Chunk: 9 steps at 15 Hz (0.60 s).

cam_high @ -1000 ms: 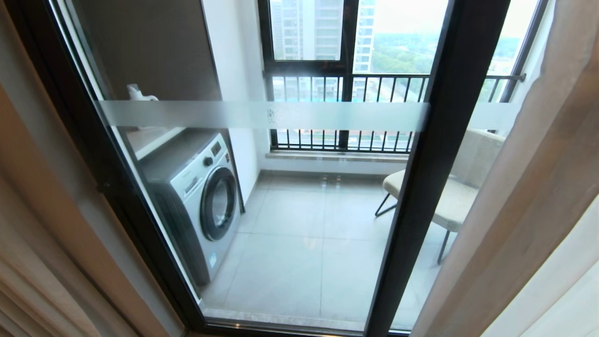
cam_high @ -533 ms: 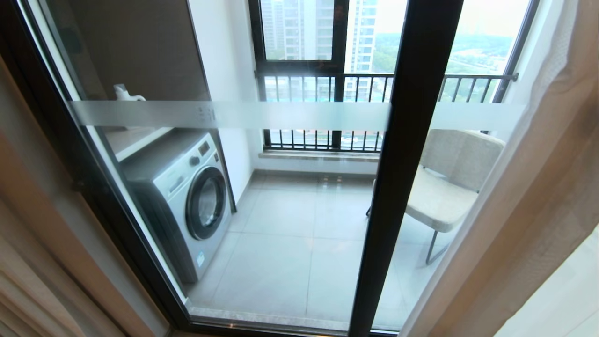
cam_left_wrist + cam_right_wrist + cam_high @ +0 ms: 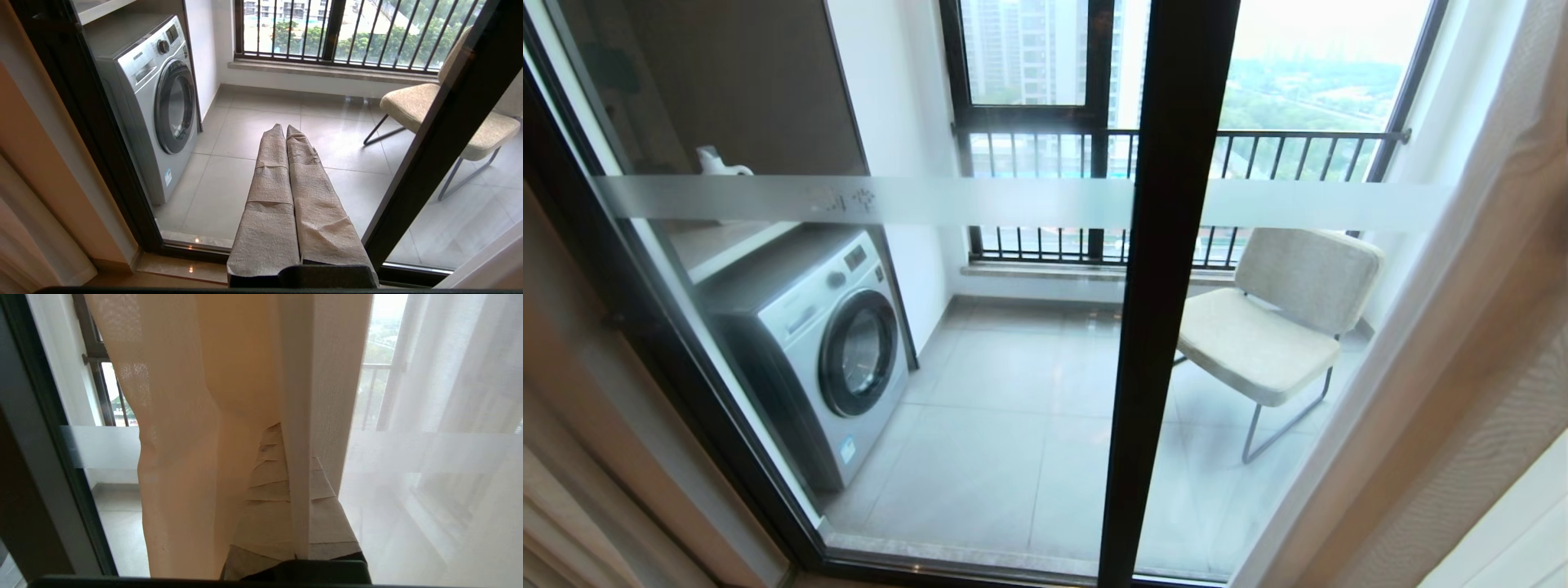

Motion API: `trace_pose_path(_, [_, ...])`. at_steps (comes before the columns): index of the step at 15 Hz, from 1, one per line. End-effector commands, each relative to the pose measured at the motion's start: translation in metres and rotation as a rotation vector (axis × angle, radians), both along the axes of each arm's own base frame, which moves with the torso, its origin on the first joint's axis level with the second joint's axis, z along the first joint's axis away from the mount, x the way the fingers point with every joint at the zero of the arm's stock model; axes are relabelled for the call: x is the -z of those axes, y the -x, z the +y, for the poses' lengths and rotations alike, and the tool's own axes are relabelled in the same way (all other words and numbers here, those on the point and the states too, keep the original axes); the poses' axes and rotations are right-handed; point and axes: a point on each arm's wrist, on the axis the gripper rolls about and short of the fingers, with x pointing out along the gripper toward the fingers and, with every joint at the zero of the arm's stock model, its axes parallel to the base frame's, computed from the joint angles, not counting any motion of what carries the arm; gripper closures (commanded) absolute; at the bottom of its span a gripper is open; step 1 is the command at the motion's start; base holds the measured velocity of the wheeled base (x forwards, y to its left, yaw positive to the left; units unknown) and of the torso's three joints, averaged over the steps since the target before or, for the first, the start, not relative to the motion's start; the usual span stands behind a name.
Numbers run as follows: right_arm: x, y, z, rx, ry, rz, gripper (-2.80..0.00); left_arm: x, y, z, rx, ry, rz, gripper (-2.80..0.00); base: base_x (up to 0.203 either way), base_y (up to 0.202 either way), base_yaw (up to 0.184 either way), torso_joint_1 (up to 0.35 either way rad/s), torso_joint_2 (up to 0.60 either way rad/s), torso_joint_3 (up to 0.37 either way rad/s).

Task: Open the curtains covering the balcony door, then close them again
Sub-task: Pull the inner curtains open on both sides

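Right gripper (image 3: 282, 457) closed, our wrapped fingers pushed into the beige curtains (image 3: 192, 416).
Our head and left wrist views show the balcony door (image 3: 1168, 286) uncovered; left gripper (image 3: 284, 134) closed, holding nothing.

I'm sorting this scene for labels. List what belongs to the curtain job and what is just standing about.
Job:
- beige drape, its edge folds lying over the right end effector
- white sheer beside it
- balcony door, glass uncovered

Standing about:
- washing machine
- chair
- window railing
- left end effector, shut, holding nothing
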Motion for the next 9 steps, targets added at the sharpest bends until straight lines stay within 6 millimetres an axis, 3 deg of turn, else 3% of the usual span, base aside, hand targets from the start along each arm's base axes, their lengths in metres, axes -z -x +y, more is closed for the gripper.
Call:
trace_pose_path(1, [0.0031,-0.0049,-0.0043,0.008,-0.026,0.010,0.00,-0.0001,0.0000,0.0000,-0.001,0.001,-0.001,0.00,0.000,-0.189,0.000,0.012,0.01,0.002])
trace_pose_path(9, [0.0043,-0.0039,-0.0104,0.037,-0.034,0.015,0.00,0.0000,0.0000,0.0000,-0.002,0.001,-0.001,0.00,0.000,-0.189,0.001,0.001,0.00,0.003])
